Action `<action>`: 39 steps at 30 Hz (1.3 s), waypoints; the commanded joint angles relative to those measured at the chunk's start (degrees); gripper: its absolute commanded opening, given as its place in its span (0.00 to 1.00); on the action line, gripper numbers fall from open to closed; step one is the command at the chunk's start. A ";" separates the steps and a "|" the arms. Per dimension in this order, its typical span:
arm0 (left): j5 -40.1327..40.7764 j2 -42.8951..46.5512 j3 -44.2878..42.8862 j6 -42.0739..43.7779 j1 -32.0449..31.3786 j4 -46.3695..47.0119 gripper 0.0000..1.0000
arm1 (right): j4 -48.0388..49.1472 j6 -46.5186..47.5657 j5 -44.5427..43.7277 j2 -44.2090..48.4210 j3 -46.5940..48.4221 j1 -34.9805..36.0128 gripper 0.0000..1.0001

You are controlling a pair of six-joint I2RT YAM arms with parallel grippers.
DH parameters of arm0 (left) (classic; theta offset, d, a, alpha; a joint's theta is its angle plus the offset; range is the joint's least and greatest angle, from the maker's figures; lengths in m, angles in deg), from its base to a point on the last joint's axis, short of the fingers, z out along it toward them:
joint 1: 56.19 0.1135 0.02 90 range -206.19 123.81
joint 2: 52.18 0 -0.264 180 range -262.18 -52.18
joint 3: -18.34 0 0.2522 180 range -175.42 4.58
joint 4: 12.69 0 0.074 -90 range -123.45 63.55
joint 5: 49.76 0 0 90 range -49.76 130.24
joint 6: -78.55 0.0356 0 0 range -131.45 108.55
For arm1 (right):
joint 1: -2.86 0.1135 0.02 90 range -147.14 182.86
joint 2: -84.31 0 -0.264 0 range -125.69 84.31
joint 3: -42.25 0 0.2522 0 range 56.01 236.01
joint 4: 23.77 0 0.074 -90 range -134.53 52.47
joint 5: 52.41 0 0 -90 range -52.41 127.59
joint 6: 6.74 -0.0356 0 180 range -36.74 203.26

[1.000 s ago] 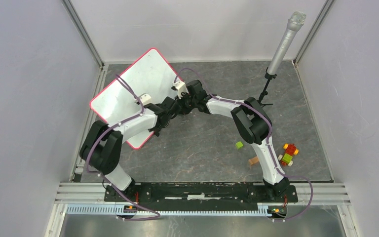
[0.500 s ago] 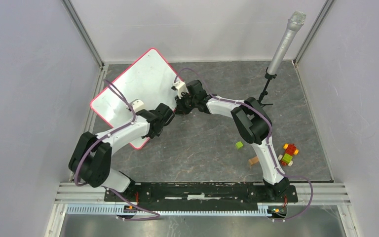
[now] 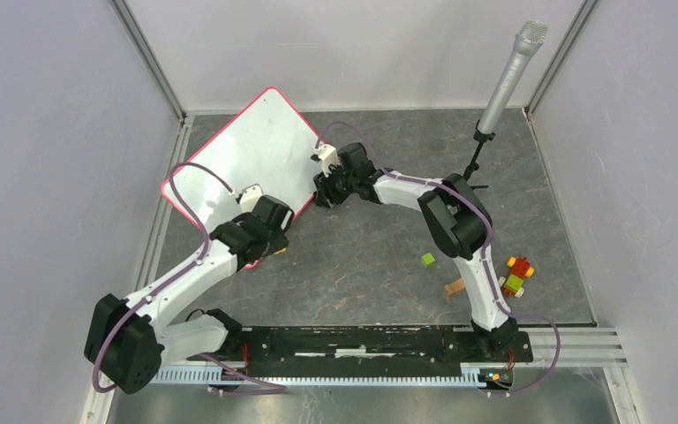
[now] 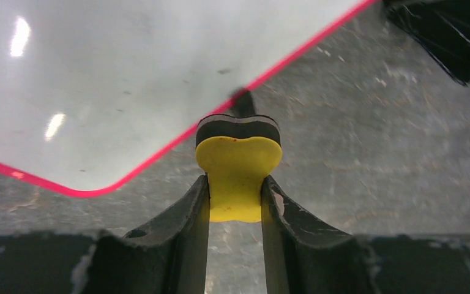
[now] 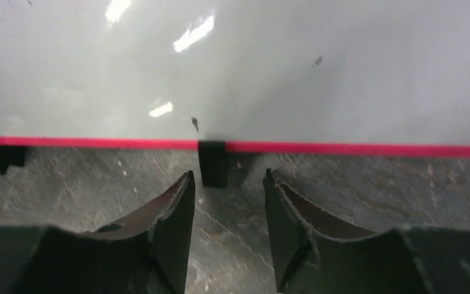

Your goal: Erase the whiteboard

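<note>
The whiteboard lies tilted at the back left of the table, white with a red-pink rim, and no writing shows on it. My left gripper is at the board's near corner, shut on a yellow eraser with a black felt face. The felt sits just off the board's rim, over the grey table. My right gripper stands open at the board's right edge, its fingers either side of a black edge clip without touching it. The board fills the upper half of the right wrist view.
A microphone on a stand rises at the back right. A green block, a wooden block and a cluster of coloured toy bricks lie at the right. Enclosure walls stand on three sides.
My right gripper has opened and let go of the board's edge. My left arm has drawn back toward the near side, carrying the eraser off the board to its near corner.
</note>
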 commanded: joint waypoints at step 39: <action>-13.97 1.45 2.54 11.54 -18.27 20.90 1.00 | 4.11 5.42 -15.34 43.77 -34.23 -6.29 0.98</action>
